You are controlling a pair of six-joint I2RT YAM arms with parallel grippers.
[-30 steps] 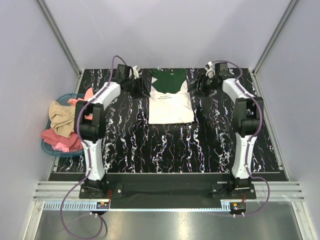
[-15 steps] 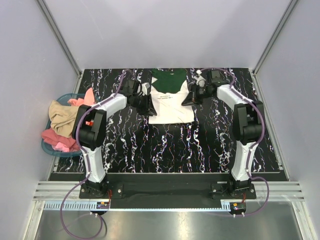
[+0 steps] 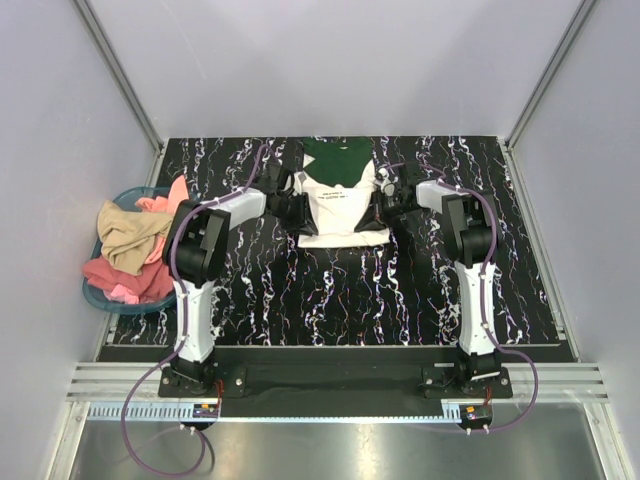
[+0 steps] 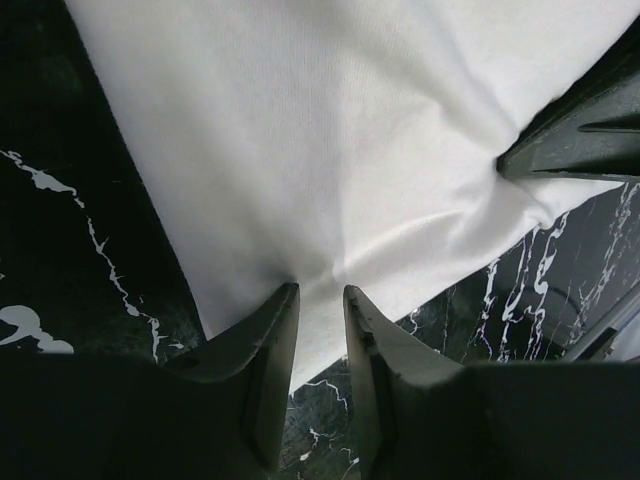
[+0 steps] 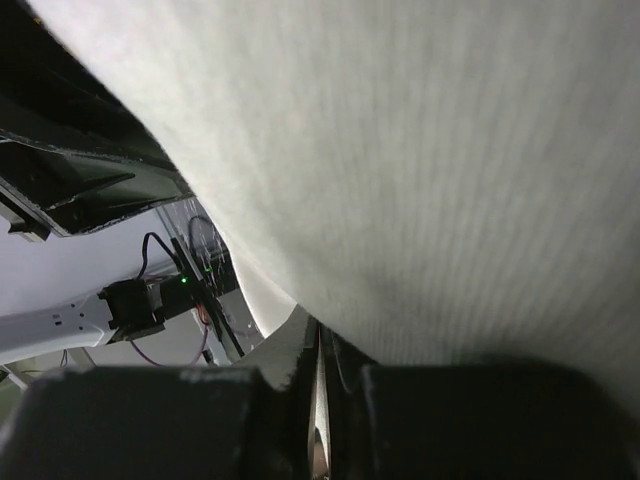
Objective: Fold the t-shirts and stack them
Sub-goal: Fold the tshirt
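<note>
The cream-white t-shirt [image 3: 340,222] with small dark lettering lies folded at the middle far part of the table. The dark green t-shirt [image 3: 338,160] shows at its far end, partly under it. My left gripper [image 3: 297,210] is at the white shirt's left edge. In the left wrist view my left gripper [image 4: 320,295] is part open over the puckered white cloth [image 4: 340,150]. My right gripper [image 3: 378,212] is at the shirt's right edge. In the right wrist view my right gripper [image 5: 320,340] is shut tight on white cloth [image 5: 430,180], which fills most of that view.
A blue basket [image 3: 100,296] with beige and pink clothes stands off the table's left edge. The black marbled table [image 3: 330,300] ends at metal rails near the arm bases. Grey walls enclose the far and side edges.
Both grippers have moved from the far corners beside the green shirt toward me and inward, onto the side edges of the white shirt.
</note>
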